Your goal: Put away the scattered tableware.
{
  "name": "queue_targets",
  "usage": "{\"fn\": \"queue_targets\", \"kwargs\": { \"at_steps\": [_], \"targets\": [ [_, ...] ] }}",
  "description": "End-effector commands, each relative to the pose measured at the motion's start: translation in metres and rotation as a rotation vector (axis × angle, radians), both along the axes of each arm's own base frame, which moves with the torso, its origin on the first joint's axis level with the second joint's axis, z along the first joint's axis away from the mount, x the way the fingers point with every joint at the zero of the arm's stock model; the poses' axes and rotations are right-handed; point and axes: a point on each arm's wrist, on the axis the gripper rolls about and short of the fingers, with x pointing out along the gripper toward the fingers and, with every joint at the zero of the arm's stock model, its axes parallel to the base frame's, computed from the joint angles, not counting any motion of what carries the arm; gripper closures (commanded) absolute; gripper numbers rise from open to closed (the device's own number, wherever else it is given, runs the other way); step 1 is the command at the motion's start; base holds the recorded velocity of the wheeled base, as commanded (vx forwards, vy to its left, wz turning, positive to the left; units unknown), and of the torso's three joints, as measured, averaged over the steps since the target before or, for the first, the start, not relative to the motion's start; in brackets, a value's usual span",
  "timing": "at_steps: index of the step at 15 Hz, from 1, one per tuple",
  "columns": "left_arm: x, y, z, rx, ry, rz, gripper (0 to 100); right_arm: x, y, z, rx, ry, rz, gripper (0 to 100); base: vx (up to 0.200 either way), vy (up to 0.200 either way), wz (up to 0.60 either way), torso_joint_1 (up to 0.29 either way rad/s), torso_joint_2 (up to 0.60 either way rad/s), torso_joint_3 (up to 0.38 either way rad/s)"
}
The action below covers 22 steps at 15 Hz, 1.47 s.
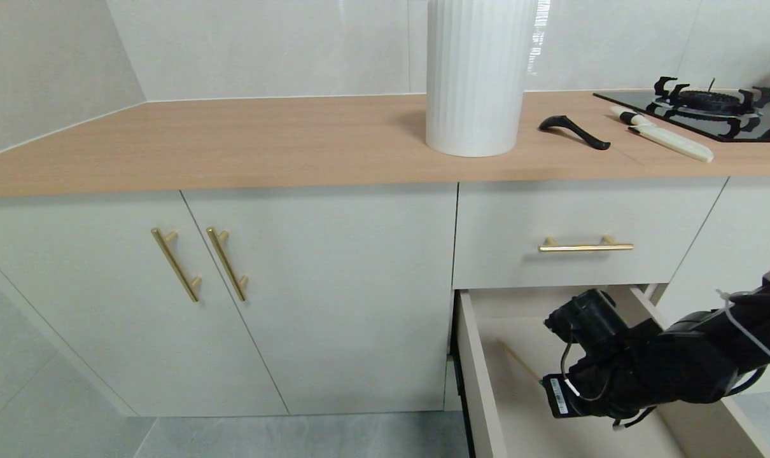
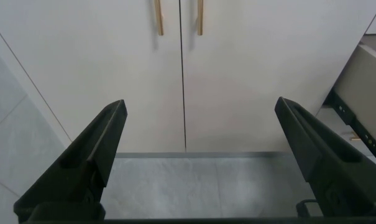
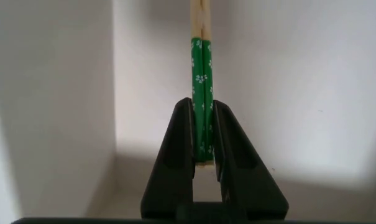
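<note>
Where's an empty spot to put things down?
The counter is bare from its left end to the white jar. Past the jar it's crowded: black tool, white knife, stove. The open drawer looks bare around the chopsticks in the right hand.

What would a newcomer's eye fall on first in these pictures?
First, the tall white ribbed jar standing on the counter. Next, the right gripper at the open drawer below, its jaws shut on green chopsticks.

Wooden countertop (image 1: 232, 140) bears a ribbed canister (image 1: 474, 76), black utensil (image 1: 573, 131), white knife (image 1: 668, 140).
</note>
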Motion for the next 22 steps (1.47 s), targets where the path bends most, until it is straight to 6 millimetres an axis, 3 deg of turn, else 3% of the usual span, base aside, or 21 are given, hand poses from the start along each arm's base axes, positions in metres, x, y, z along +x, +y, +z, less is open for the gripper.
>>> {"fn": "queue_targets", "kwargs": {
  "at_steps": [1,5,12,13,18,22],
  "targets": [
    [0.000,0.000,0.000,0.000,0.001,0.001,0,-0.001,0.007,-0.033,-0.044,0.086,0.004,100,0.000,0.000,0.00,0.000,0.00,0.000],
    [0.000,0.000,0.000,0.000,-0.001,0.001,0,0.001,0.017,-0.074,-0.095,0.046,-0.006,100,0.000,0.000,0.00,0.000,0.00,0.000],
    [0.000,0.000,0.000,0.000,-0.001,0.001,0,0.003,0.017,-0.076,-0.105,0.026,-0.033,100,0.000,0.000,0.00,0.000,0.00,0.000],
    [0.000,0.000,0.000,0.000,-0.001,0.001,0,0.004,0.017,-0.075,-0.103,0.023,-0.034,0,0.000,0.000,0.00,0.000,0.00,0.000],
    [0.000,0.000,0.000,0.000,0.001,0.001,0,0.004,0.017,-0.068,-0.082,-0.004,-0.047,0,0.000,0.000,0.00,0.000,0.00,0.000],
    [0.000,0.000,0.000,0.000,0.001,0.001,0,-0.010,0.010,-0.017,-0.008,-0.109,-0.043,0,0.000,0.000,0.00,0.000,0.00,0.000]
  ]
}}
